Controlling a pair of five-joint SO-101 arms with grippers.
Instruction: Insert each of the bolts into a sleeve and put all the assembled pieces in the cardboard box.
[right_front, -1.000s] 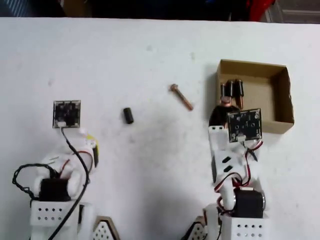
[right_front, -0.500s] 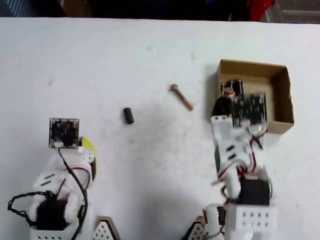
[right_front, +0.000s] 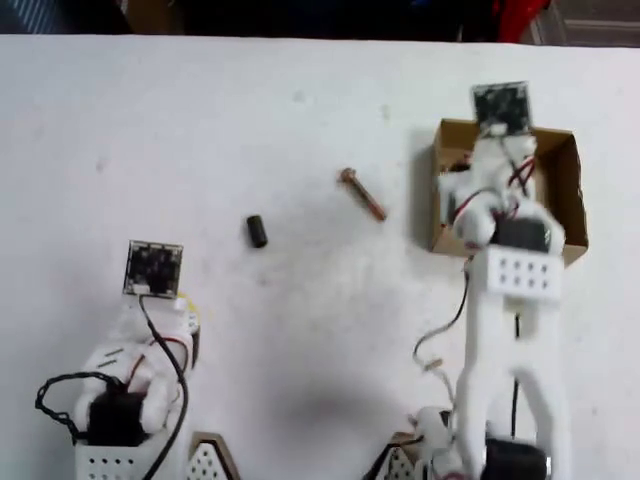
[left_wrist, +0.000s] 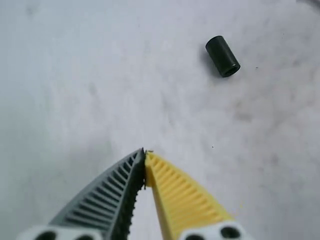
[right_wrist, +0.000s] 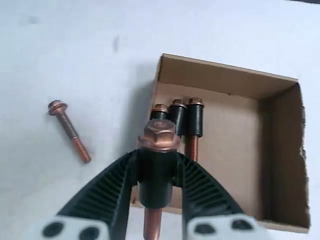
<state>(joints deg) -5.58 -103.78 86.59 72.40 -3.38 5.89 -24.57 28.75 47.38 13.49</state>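
My right gripper is shut on an assembled piece, a copper bolt inside a black sleeve, held upright above the near wall of the cardboard box. Three assembled pieces lie inside the box against its far-left corner. A loose copper bolt lies on the table left of the box, also seen as the bolt. A black sleeve lies further left, the same sleeve ahead of my left gripper, which is shut and empty near the table.
The white table is bare around the bolt and sleeve. The right arm stretches over the box and covers most of its inside in the high view. The left arm sits at the front left.
The right arm has swung forward from the box's near side to over the box, carrying the assembled piece. The left arm has shifted slightly near the front left.
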